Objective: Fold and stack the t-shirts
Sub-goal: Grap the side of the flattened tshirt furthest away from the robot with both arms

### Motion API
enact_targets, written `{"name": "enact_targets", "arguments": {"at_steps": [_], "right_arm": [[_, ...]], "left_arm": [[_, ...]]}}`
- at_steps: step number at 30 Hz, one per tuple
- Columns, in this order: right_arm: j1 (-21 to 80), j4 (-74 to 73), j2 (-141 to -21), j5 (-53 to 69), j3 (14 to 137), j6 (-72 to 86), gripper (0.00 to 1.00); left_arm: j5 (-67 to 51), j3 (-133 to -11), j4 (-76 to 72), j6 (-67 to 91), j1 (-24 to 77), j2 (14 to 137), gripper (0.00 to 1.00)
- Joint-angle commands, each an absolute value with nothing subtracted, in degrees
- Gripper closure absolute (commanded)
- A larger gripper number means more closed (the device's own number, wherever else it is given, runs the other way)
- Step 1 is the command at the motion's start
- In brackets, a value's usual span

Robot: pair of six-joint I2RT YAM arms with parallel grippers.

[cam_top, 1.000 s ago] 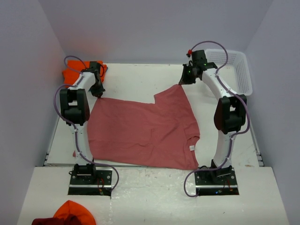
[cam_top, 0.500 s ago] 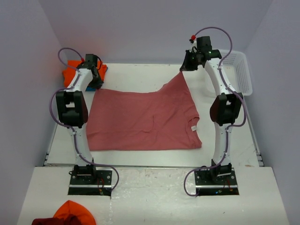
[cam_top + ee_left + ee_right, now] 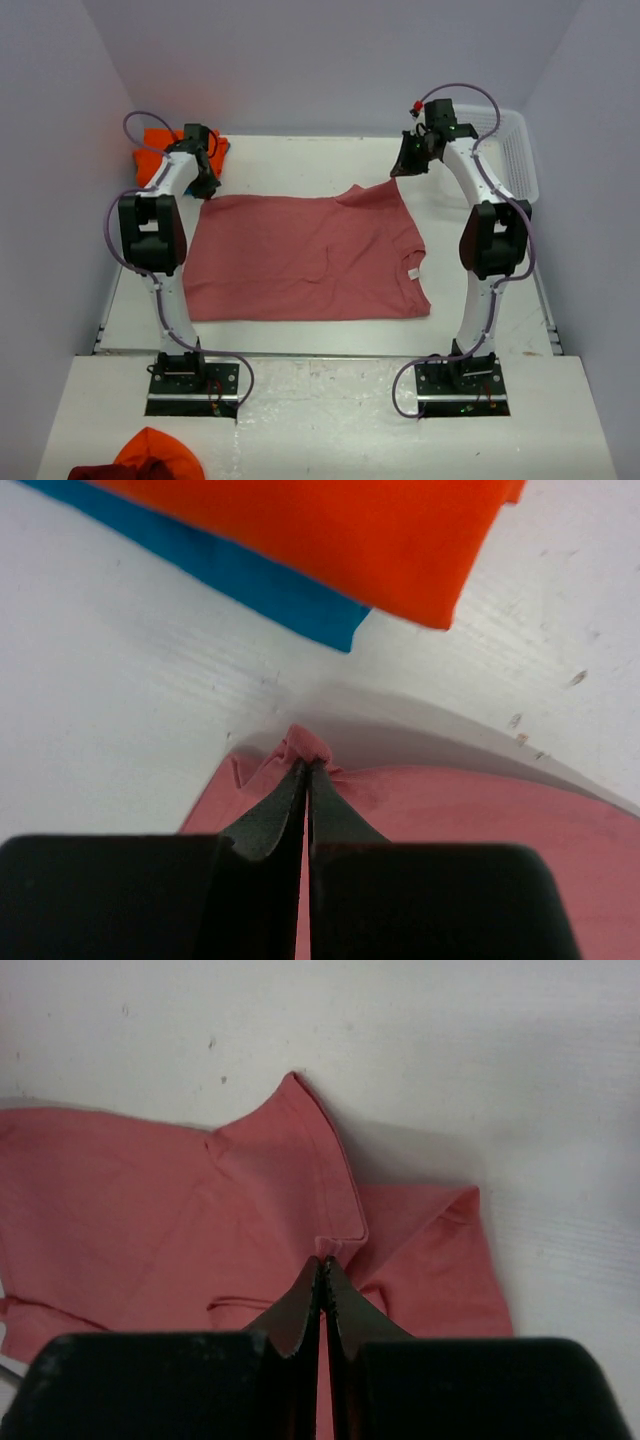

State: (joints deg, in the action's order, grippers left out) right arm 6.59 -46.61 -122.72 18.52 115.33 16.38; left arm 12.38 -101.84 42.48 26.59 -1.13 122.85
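The dusty salmon-red t-shirt point(image 3: 300, 255) lies spread across the table, its small white tag point(image 3: 411, 272) near the right edge. My left gripper point(image 3: 206, 186) is shut on the shirt's far-left corner, which bunches at the fingertips in the left wrist view point(image 3: 307, 765). My right gripper point(image 3: 405, 170) is shut on the far-right part, pinching a folded hem point(image 3: 322, 1260) well above the table. The bright orange t-shirt point(image 3: 155, 142) lies folded on the teal-blue t-shirt point(image 3: 223, 146) at the far-left corner; both show in the left wrist view, the orange one point(image 3: 330, 530) and the teal one point(image 3: 260, 585).
A white lattice basket point(image 3: 516, 150) stands at the far right beside the right arm. Orange and dark red cloth point(image 3: 150, 455) lies on the near shelf at bottom left, off the table. Grey walls close in the far and side edges.
Both grippers drew the shirt's far edge back and out, spreading it. The right gripper still holds the raised right corner well above the table.
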Motion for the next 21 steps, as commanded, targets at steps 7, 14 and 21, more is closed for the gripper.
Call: {"name": "enact_targets", "arguments": {"at_steps": [7, 14, 21], "right_arm": [[6.59, -39.90, -106.72, 15.38, 101.26, 18.36, 1.00], [6.59, -41.92, -101.17, 12.75, 95.73, 19.25, 1.00], [6.50, -42.28, -95.10, 10.72, 89.65, 20.39, 1.00]], "left_arm": [[17.84, -92.29, 41.22, 31.55, -1.58, 110.84, 1.00], [20.56, -89.13, 42.36, 31.20, -1.50, 106.35, 1.00], [21.62, -85.87, 43.15, 30.85, -1.49, 101.17, 1.00]]}}
